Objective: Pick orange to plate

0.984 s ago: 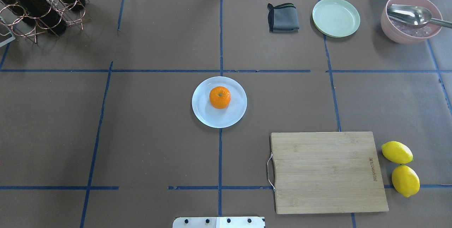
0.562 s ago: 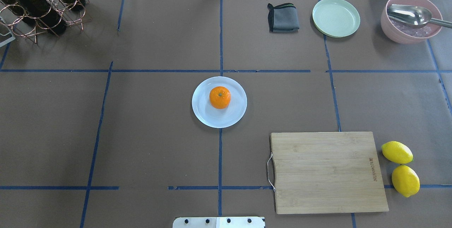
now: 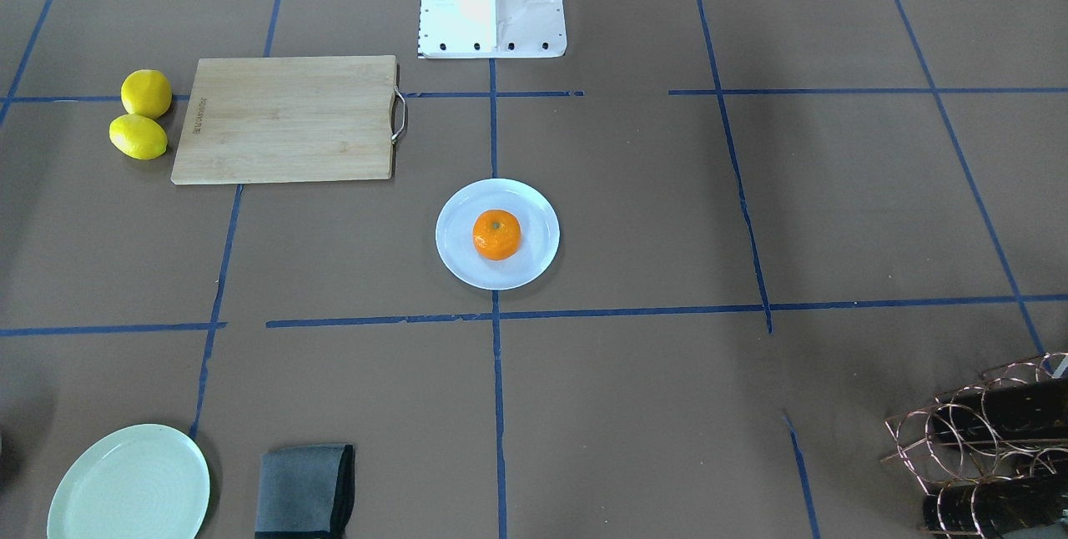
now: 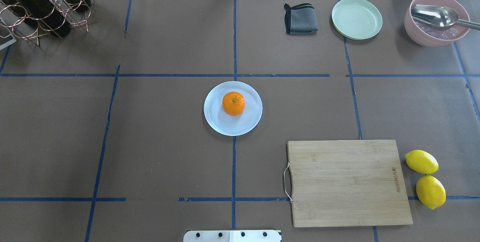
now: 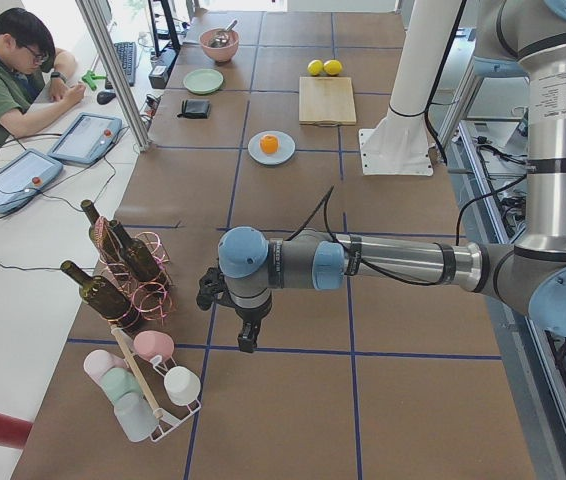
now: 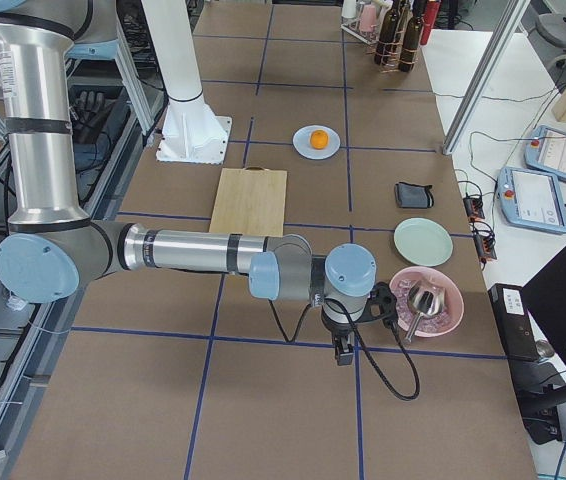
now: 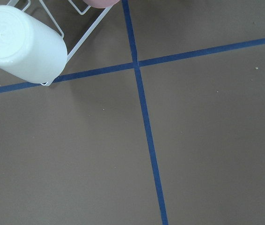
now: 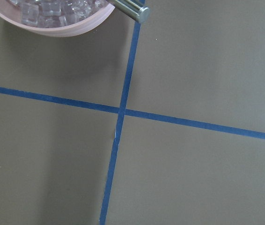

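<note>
one orange (image 4: pixel 233 103) sits on the plate (image 4: pixel 218 123); left gripper (image 5: pixel 248 343), right gripper (image 6: pixel 341 356) state: cannot tell

one orange (image 4: pixel 233 103), two lemons (image 4: pixel 421 162) (image 4: pixel 430 191), plates (image 4: pixel 215 122) (image 4: pixel 357 18) (two)

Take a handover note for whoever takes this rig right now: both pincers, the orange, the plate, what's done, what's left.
Left pincer: over bare table near the white cup; open or shut, cannot tell.
Right pincer: over bare table beside the pink bowl; cannot tell either.
Orange sits on the plate mid-table, both arms far from it.
Done: orange on plate. Left: nothing apparent.
</note>
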